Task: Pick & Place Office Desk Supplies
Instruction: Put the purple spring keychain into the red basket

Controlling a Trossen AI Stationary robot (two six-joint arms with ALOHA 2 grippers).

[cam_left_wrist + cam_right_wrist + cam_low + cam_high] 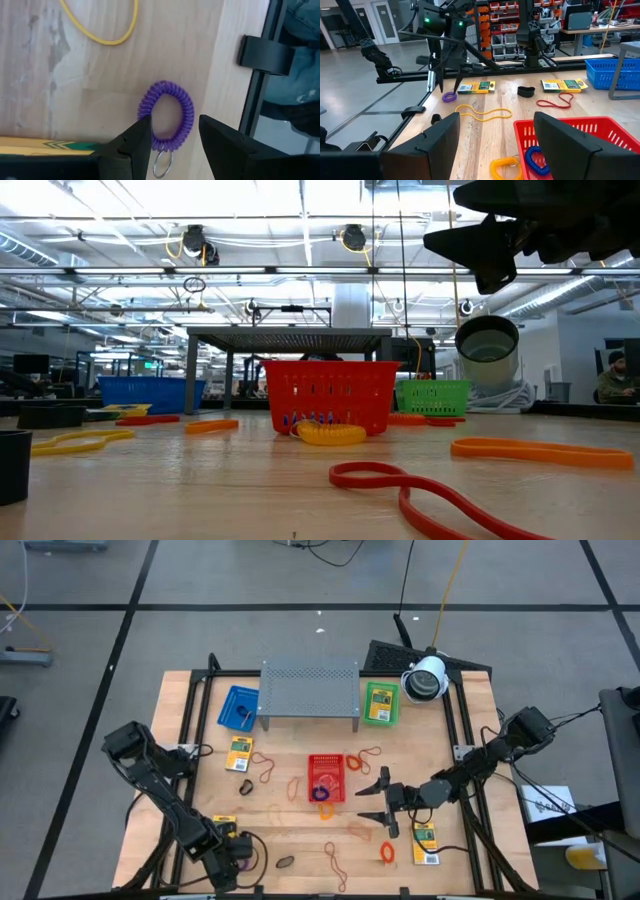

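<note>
I see a purple coiled band with a small metal ring, flat on the wood. My left gripper points down over it, fingers apart around the coil, not closed on it.

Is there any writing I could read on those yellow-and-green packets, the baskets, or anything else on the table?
None legible.
Yellow-and-green packets: printing shows, too small and blurred to read.
Red basket, blue basket, green basket: no lettering visible.
Background shelves: labels unreadable.
</note>
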